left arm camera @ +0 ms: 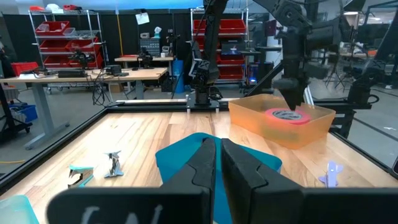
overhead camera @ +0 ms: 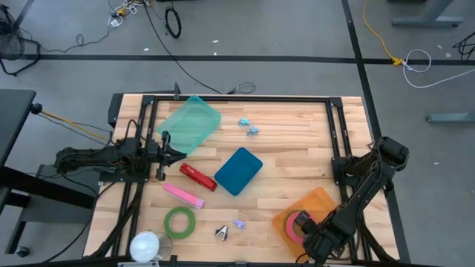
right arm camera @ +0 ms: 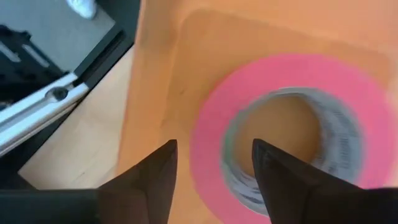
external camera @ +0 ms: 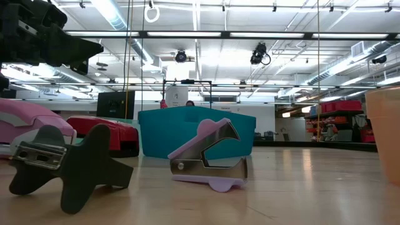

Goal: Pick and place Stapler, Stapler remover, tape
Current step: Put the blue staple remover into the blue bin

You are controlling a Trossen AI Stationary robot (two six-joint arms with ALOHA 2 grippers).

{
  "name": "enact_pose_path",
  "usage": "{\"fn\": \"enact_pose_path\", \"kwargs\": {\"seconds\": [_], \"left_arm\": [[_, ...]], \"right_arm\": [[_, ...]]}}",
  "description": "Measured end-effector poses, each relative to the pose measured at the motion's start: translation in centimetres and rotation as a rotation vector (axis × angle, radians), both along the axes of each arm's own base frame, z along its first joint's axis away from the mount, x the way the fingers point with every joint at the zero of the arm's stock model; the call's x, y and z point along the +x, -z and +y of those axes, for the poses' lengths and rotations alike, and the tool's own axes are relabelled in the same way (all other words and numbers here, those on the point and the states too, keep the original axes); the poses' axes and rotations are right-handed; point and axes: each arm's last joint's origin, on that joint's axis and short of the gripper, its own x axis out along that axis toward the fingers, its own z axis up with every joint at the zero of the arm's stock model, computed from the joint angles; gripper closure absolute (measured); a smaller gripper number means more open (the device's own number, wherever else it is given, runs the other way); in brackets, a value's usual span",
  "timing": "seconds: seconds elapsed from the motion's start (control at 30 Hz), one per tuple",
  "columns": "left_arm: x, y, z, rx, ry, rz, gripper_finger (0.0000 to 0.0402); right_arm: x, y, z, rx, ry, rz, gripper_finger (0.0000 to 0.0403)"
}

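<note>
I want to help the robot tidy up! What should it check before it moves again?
1. Pink tape roll lies inside the orange plastic bin: ok.
2. Right gripper open, fingers apart over the roll: ok.
3. Fingers clear of the roll: cannot tell.
4. Left gripper shut, holding nothing, waiting at the table's left side: ok.
5. Green tape roll and red stapler binned: not ok, both on the table.

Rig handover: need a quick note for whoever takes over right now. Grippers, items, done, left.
Right gripper: open, over the pink tape lying in the orange bin.
Left gripper: shut, empty, waiting at table's left side.
Done: pink tape binned.
Left on table: red stapler, pink stapler, green tape, staple removers.
Teal bin and green bin look empty.
</note>
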Motion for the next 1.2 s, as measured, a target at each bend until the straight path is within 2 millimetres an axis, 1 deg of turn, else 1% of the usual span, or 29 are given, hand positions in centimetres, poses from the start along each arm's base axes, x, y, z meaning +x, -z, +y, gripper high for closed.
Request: {"fn": "enact_pose_path", "kwargs": {"seconds": [0.23, 0.47, 0.67, 0.8, 1.0, 1.2], "left_arm": [[0.0, 0.0, 0.0, 0.000, 0.000, 0.000, 0.0372], [0.0, 0.0, 0.0, 0.000, 0.000, 0.000, 0.0372], [0.0, 0.0, 0.0, 0.000, 0.000, 0.000, 0.0372], [0.0, 0.0, 0.0, 0.000, 0.000, 0.000, 0.0372], [0.0, 0.0, 0.0, 0.000, 0.000, 0.000, 0.0372], [0.0, 0.0, 0.0, 0.000, 0.000, 0.000, 0.0372]], "right_arm": [[0.6, -3.0, -1.9, 0.039, 0.065, -0.119, 0.0195], [2.0, -5.2, -4.8, 0.089, 0.170, -0.177, 0.0195], [3.7, -5.8, -7.3, 0.101, 0.292, -0.193, 0.0195], [4.6, -5.9, -8.5, 0.100, 0.346, -0.199, 0.0195], [5.5, -5.9, -9.8, 0.095, 0.379, -0.210, 0.0195], [6.2, -6.0, -10.5, 0.106, 0.405, -0.233, 0.0195]]}}
